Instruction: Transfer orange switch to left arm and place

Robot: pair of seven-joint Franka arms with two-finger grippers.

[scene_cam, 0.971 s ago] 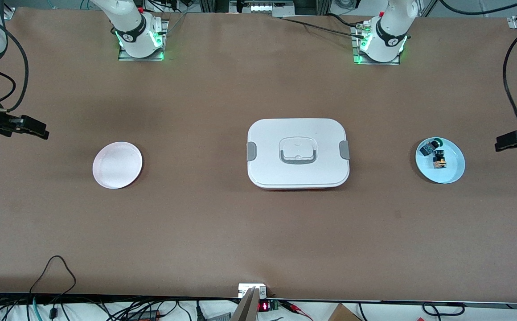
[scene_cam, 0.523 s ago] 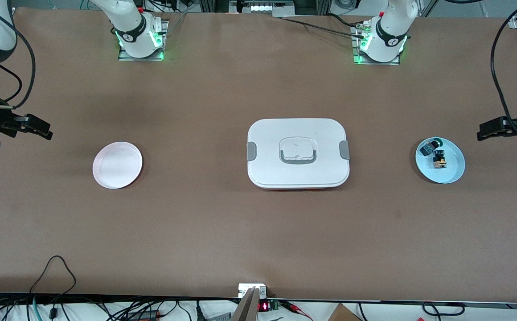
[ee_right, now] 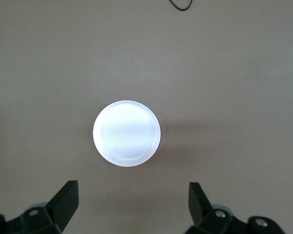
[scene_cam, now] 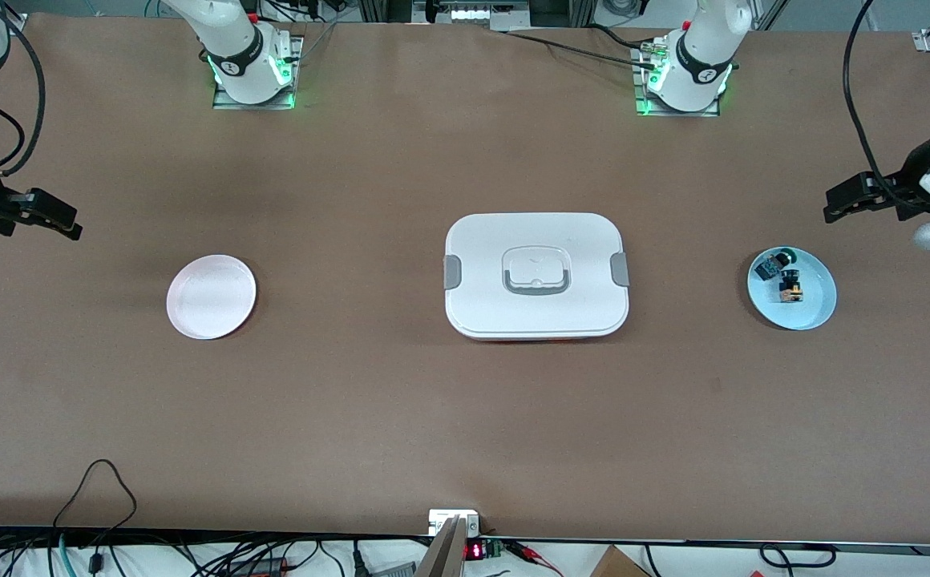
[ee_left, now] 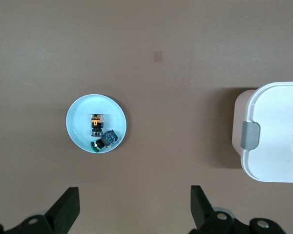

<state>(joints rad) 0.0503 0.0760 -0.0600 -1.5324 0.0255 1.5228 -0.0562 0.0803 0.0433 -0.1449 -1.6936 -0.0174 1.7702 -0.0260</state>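
The box (scene_cam: pixel 535 276) sits mid-table between two plates: one (scene_cam: pixel 819 312) (toward the left arm's end) holds the orange switch (scene_cam: pixel 791 288), one (scene_cam: pixel 211 296) toward the right arm's end

The box (ee_left: pixel 276 131) is cut off at the left wrist view's edge, and the orange switch (scene_cam: pixel 791 287) is too small to show its contacts clearly.

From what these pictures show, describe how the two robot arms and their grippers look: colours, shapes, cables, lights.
Both arms are white with black joints, on bases ringed with green light. Black cables loop beside each. The left gripper and right gripper are black, each with two tapered, wedge-shaped fingers.
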